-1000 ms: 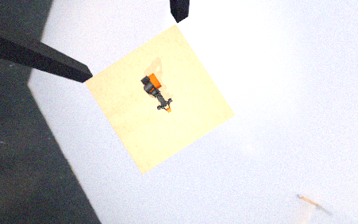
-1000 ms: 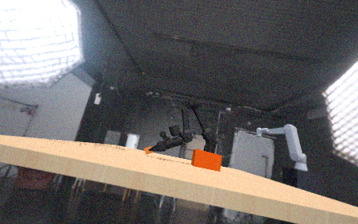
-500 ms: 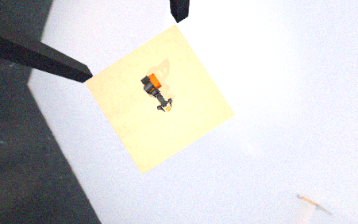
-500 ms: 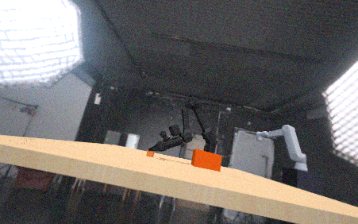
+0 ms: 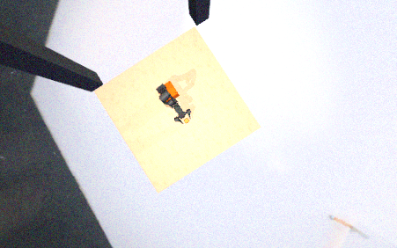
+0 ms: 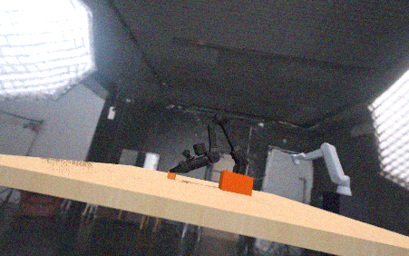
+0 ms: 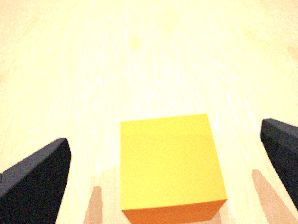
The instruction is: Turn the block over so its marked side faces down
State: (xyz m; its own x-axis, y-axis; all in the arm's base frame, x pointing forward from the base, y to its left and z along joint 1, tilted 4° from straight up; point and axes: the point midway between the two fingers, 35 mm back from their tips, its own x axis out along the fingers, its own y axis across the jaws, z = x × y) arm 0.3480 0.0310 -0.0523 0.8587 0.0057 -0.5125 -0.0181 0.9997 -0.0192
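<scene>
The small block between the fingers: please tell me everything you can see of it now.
The small orange-yellow cube-shaped block rests flat on the pale wooden table top. Its upper face looks plain yellow and its near side darker orange; no mark shows on either. The surface looks smooth and matte. It lies between the two dark fingers of the open gripper, with a gap on each side, so nothing but the table touches it.
</scene>
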